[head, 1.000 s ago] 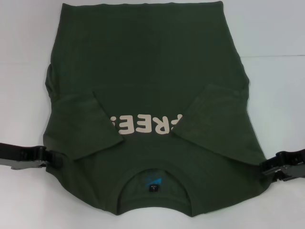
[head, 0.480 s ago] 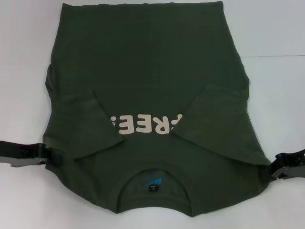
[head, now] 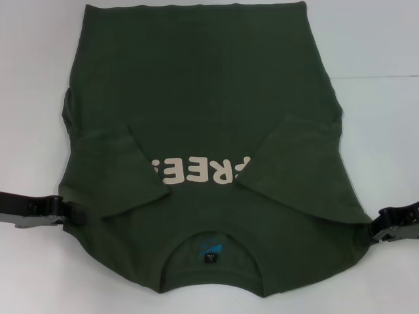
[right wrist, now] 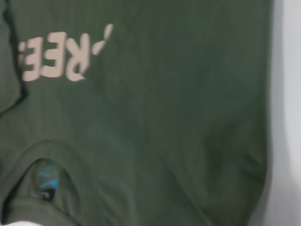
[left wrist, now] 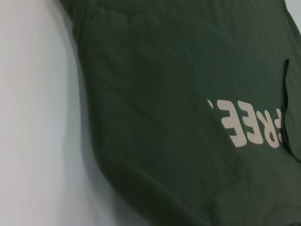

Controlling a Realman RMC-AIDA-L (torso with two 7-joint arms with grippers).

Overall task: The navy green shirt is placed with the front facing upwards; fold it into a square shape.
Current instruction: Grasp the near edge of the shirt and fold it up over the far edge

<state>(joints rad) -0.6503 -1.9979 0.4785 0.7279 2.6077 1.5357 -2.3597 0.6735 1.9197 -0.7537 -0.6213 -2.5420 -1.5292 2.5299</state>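
The navy green shirt [head: 203, 85] lies flat on the white table, collar [head: 211, 230] and blue neck label [head: 209, 248] nearest me. Both short sleeves are folded inward over the chest, hiding the ends of the cream print [head: 196, 171]. My left gripper [head: 71, 214] sits low at the shirt's left shoulder edge. At the right shoulder edge, closed on the cloth, is my right gripper [head: 378, 229]. The left wrist view shows the shirt [left wrist: 178, 70] with a folded sleeve and part of the print. In the right wrist view, the shirt [right wrist: 178, 94] appears with its collar and label.
Bare white table [head: 380, 98] borders the shirt on both sides and at the far corners. The shirt's hem lies near the far edge of the head view.
My right gripper has closed on the shirt's shoulder edge. The left gripper has stayed in place. The shirt has not moved.
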